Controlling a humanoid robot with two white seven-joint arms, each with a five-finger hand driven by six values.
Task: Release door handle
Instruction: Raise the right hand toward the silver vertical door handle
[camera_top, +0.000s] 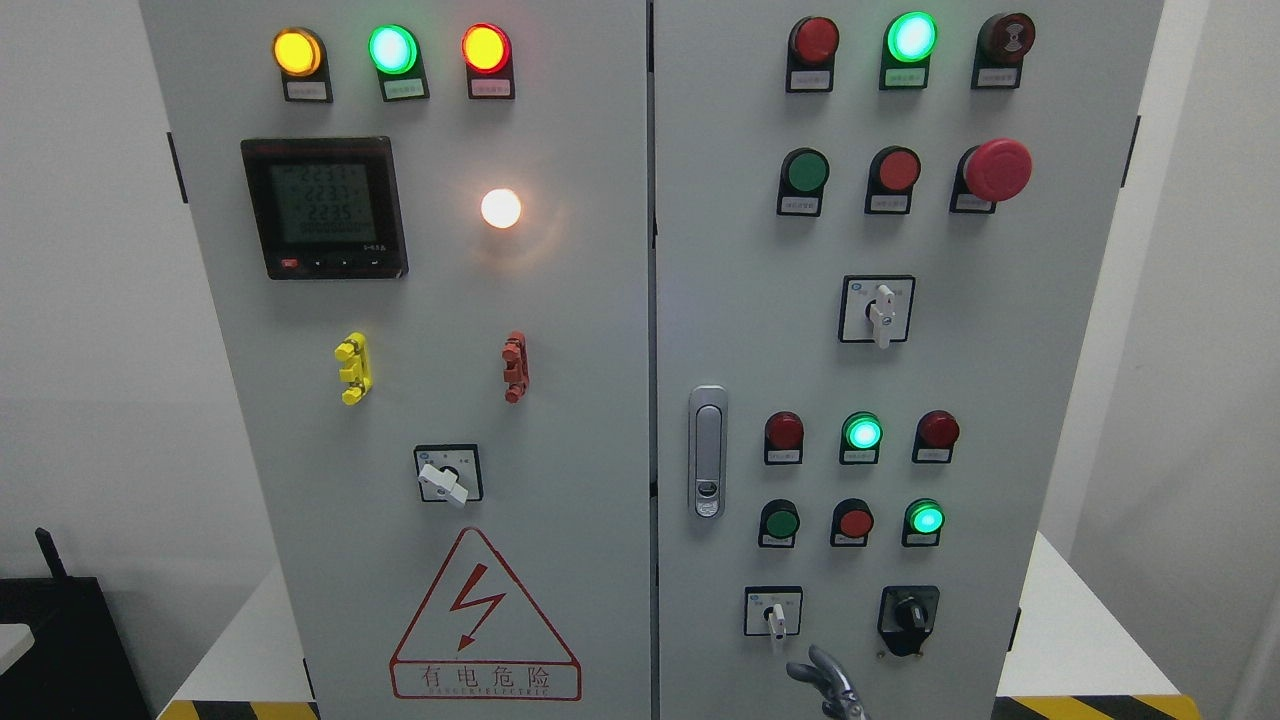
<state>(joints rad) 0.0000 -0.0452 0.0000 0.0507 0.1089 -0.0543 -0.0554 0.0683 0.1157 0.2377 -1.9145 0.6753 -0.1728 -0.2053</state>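
The door handle (707, 452), a silver latch with a lock at its lower end, sits at the left edge of the right-hand cabinet door (1000, 300), just right of centre frame and flush in its recess. Nothing touches it. At the bottom edge, right of the middle, a hand (828, 682) pokes up (only grey fingertips show), well below the handle, fingers loose and holding nothing. Which arm it belongs to cannot be told.
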